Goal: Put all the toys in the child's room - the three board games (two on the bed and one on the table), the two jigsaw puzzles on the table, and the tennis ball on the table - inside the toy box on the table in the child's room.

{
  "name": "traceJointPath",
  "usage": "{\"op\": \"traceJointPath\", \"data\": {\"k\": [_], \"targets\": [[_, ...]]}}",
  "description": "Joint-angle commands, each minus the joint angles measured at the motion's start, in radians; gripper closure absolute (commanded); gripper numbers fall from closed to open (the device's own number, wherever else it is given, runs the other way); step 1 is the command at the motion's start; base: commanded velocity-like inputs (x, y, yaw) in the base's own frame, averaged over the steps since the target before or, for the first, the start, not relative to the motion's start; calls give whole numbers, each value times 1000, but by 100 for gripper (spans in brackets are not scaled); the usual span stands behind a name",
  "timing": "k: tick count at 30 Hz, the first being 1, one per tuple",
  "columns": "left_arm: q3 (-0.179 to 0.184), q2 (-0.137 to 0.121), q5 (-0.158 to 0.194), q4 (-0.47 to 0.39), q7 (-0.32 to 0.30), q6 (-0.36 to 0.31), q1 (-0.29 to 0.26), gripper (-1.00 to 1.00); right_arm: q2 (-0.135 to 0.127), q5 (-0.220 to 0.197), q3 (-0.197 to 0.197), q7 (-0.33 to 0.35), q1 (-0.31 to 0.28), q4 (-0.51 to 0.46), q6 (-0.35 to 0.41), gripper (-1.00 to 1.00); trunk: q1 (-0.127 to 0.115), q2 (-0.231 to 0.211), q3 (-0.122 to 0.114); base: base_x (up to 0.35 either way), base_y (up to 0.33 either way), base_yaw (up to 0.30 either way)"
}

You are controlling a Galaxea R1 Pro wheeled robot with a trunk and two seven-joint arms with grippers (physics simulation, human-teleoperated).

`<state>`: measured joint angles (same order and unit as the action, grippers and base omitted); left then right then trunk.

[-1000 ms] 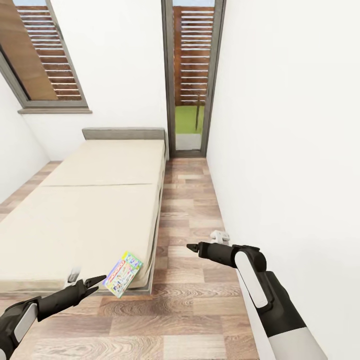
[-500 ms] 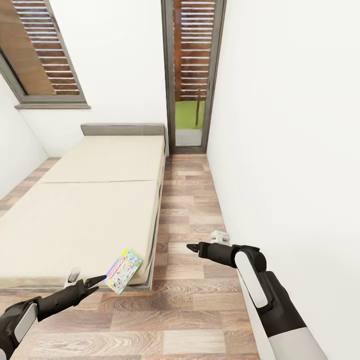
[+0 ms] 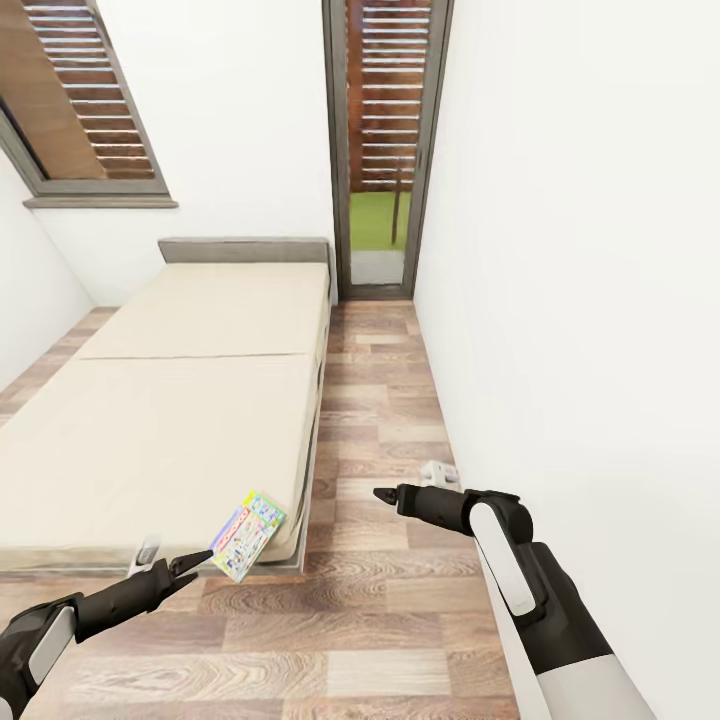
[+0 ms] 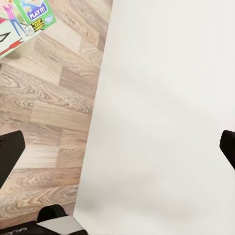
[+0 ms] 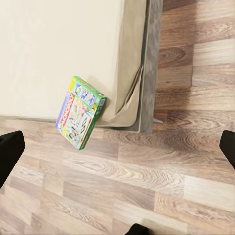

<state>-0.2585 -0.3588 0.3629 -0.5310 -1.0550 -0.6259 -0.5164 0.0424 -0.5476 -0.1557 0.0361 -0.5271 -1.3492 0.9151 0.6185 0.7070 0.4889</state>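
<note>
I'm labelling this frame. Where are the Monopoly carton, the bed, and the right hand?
Monopoly carton (image 3: 247, 534): head view, middle of its printed face.
Bed (image 3: 170, 420): head view, bare cream top.
Right hand (image 3: 384, 494): head view, between its fingertips.

The board game carton (image 4: 22, 19) carries the words "PLAY IT!" in white on a blue patch, seen from the left wrist. In the right wrist view the carton's (image 5: 80, 112) red side band reads "MONOPOLY"; its smaller print is illegible
</note>
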Motion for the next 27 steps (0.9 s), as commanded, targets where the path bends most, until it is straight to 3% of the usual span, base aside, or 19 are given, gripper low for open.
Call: {"op": "traceJointPath", "data": {"k": [1,20,23,27], "targets": [[-1,0,4,0,-2,-8,-1,-100,0,4,1,4,-1,-1,4,-100,0,1,3,0,0,0],[1,-6,4,0,-12,-9,-2,-100,0,5,1,4,-1,-1,4,-100,0,1,34,0,0,0],[1,-10,3,0,-48,-10,-4,-100,1,5,1,4,-1,-1,4,-100,0,1,39,0,0,0],[1,-46,1,0,-133,-14,-5,-100,0,5,2,4,-1,-1,4,-100,0,1,45,0,0,0]]}}
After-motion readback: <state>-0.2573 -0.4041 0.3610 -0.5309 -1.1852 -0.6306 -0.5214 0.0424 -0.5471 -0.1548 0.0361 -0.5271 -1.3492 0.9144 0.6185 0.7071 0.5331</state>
